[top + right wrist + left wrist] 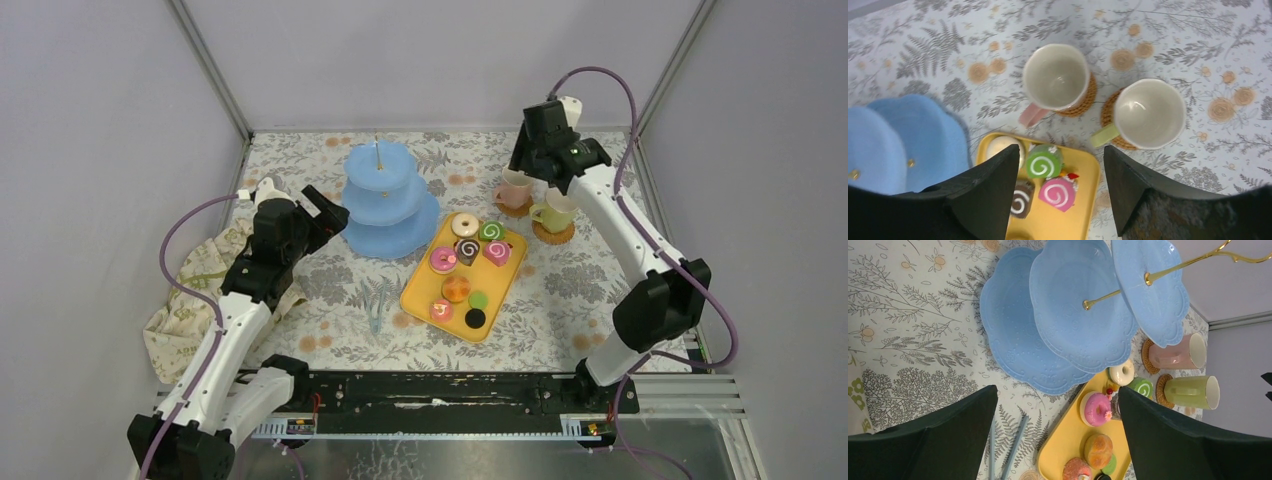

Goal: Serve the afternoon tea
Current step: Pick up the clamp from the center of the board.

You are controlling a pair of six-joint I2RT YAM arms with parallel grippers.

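Observation:
The light-blue three-tier stand (385, 200) (1058, 315) stands bare at the back of the table. To its right, small pastries such as a pink donut (443, 259) (1096, 408) and a green swirl roll (1044, 161) lie on the yellow tray (500, 290). A pink mug (515, 188) (1055, 77) and a pale green mug (555, 212) (1148, 112) sit empty on woven coasters. My left gripper (330, 212) (1057, 390) hangs open beside the stand's left side. Above the mugs and the tray's far end hovers my right gripper (527, 160) (1062, 148), open and holding nothing.
Blue tongs (375, 315) (1013, 445) lie on the floral tablecloth left of the tray. A crumpled beige cloth (195, 290) with green print lies under the left arm. Grey walls close in the table on three sides.

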